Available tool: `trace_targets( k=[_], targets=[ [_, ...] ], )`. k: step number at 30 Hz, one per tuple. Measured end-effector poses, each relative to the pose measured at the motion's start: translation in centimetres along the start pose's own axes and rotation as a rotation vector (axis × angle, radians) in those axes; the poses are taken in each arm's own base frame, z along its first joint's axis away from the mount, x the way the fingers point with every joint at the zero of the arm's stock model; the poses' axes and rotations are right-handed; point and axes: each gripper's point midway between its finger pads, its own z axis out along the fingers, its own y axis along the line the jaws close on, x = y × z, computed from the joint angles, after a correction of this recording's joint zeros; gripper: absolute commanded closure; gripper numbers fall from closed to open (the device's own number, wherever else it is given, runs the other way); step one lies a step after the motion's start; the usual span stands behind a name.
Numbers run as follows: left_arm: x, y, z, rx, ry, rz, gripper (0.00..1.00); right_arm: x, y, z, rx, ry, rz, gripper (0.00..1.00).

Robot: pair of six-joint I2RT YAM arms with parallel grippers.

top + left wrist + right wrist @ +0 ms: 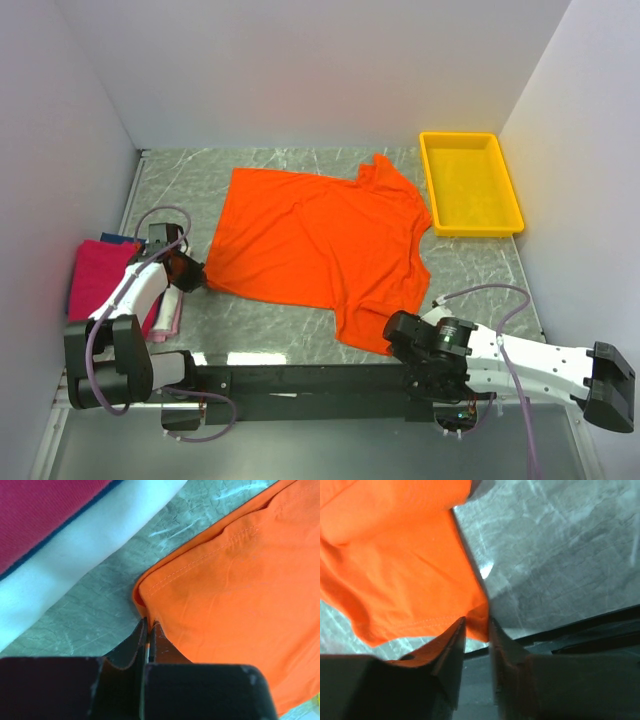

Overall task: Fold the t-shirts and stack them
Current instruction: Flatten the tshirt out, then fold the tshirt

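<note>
Orange t-shirt [320, 240] spread flat on the grey marbled table [270, 325], about mid-table, not yet folded. Long axis left to right, slightly tilted: hem toward the left, collar toward the right, pointing at the yellow tray [458, 136] in the far right corner. One sleeve out toward the far wall, the other out toward the near edge. A few soft wrinkles across the chest.

Left gripper [149, 624] low at the near-left corner of the hem, clenched tight, tips pinching the stitched corner of the orange cloth.

Right gripper [476, 624] at the edge of the near sleeve, fingers part-way apart and straddling the sleeve hem. Cloth between the tips, not visibly clamped.

Stack of folded shirts [100, 275] at the left edge of the table, just beside the left arm. Magenta on top, a thin dark blue edge beneath, a pale one lowest and sticking out toward the orange hem. A strip of bare table between the stack and the orange corner.
</note>
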Motion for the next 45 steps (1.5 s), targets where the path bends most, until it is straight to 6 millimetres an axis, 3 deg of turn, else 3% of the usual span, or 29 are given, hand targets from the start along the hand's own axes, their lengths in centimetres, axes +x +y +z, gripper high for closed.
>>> trace_targets(
  k=[1,2,8,15,23,27,31,36,45],
  targets=[
    [0.0,0.0,0.0,0.000,0.000,0.000,0.99,-0.1,-0.1,0.1,0.005,-0.007,-0.002,0.96],
    [0.0,0.0,0.0,0.000,0.000,0.001,0.99,-0.2,-0.2,0.1,0.010,-0.010,-0.005,1.00],
    [0.0,0.1,-0.1,-0.002,0.002,0.008,0.99,-1.1,-0.7,-1.2,0.018,-0.032,-0.001,1.00],
    [-0.3,0.2,-0.6,-0.017,-0.012,0.013,0.99,-3.3,3.1,-7.8,-0.164,-0.035,0.038,1.00],
    [-2.8,-0.5,-2.6,-0.007,-0.090,-0.011,0.99,-5.1,4.8,-10.7,-0.184,-0.100,-0.015,1.00],
    [-3.8,-1.5,-3.2,0.014,-0.111,-0.013,0.99,-6.5,5.3,-10.9,-0.170,-0.169,-0.037,1.00],
    [-4.4,-2.5,-2.7,0.014,-0.098,-0.016,0.99,-9.5,5.9,-10.3,-0.130,-0.252,-0.025,1.00],
    [-5.3,-3.9,-1.1,0.000,-0.067,-0.021,0.99,-13.3,7.3,-8.3,-0.067,-0.313,-0.052,1.00],
    [-7.9,-8.6,0.7,0.028,-0.054,-0.029,0.99,-16.8,9.9,-4.9,-0.060,-0.313,-0.120,1.00]
  ],
)
